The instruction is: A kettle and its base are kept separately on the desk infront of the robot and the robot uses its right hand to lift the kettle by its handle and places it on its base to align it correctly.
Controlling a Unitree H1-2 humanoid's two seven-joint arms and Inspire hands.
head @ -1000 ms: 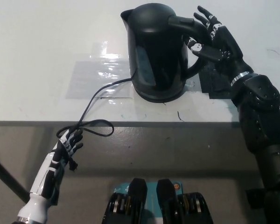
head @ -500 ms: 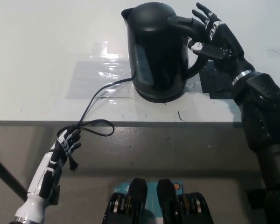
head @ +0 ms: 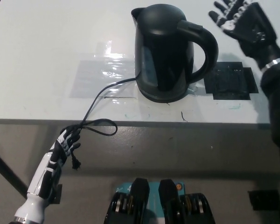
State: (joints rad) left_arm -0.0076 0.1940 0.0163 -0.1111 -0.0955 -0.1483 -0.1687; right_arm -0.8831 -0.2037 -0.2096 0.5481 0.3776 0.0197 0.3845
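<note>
Kettle first: the black plastic electric kettle (head: 165, 51) stands upright on its round black base (head: 164, 95) near the middle of the white bench (head: 37, 56), spout toward the far left, loop handle (head: 203, 49) turned right. Half a second ago the black right hand (head: 245, 21) was at the handle, its fingers open and extended beside the loop; now it is clear of the kettle, up and to the right at the picture's top edge, fingers (head: 224, 16) spread apart and holding nothing. The whole picture has also slid a little to the right, which is the camera, not the kettle. A thin black power cord (head: 98, 98) runs from the base over a clear shiny tape patch (head: 102, 74), across the bench's front edge, and loops down to the white left hand (head: 67, 142), which rests low at the lower left below the bench edge. Whether that hand's fingers grip the cord cannot be told. A dark square tape patch (head: 231, 81) lies on the bench just right of the kettle.
</note>
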